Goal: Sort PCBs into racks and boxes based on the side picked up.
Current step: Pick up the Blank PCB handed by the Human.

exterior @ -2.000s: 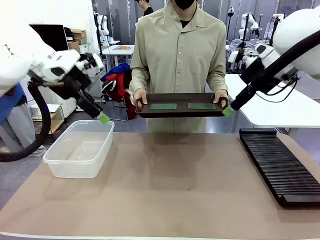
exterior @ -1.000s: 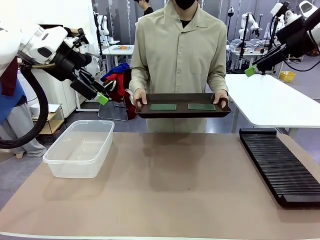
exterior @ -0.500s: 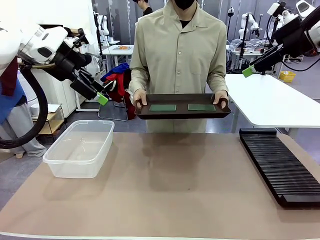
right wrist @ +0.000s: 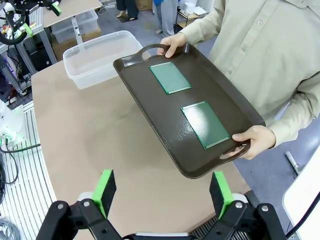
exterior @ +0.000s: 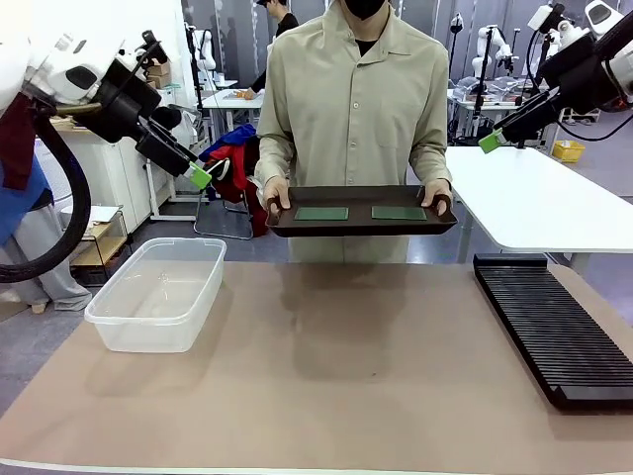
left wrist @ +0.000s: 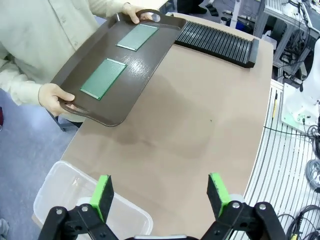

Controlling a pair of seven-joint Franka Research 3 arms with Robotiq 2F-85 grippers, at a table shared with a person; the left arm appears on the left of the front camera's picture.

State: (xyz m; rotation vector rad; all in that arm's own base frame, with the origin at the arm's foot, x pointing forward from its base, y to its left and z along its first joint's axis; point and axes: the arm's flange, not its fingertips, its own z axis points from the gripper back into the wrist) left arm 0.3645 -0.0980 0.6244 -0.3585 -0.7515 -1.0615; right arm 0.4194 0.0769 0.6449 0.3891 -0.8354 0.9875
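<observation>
Two green PCBs [exterior: 322,213] [exterior: 399,212] lie flat on a dark brown tray [exterior: 361,228] that a person holds in both hands at the far side of the table. My left gripper [exterior: 201,178] hangs open in the air, above and behind the clear box [exterior: 158,292]. In its wrist view, the left gripper [left wrist: 161,192] looks down on the PCBs [left wrist: 103,79] [left wrist: 138,37]. My right gripper [exterior: 490,142] is open, high at the right, well above the black rack [exterior: 549,322]. Beyond the right gripper [right wrist: 162,192], the PCBs [right wrist: 170,78] [right wrist: 205,124] lie on the tray [right wrist: 170,115].
The box [left wrist: 65,200] stands on the brown table mat at the left and holds nothing. The rack [left wrist: 217,41] lies along the right edge. A white table [exterior: 554,203] stands behind on the right. The person's hands [exterior: 278,193] grip the tray handles.
Both arms have lifted away from the tray and box since the earliest frame. In the last half second the left gripper rose a little. The tray and the right gripper stayed put.
</observation>
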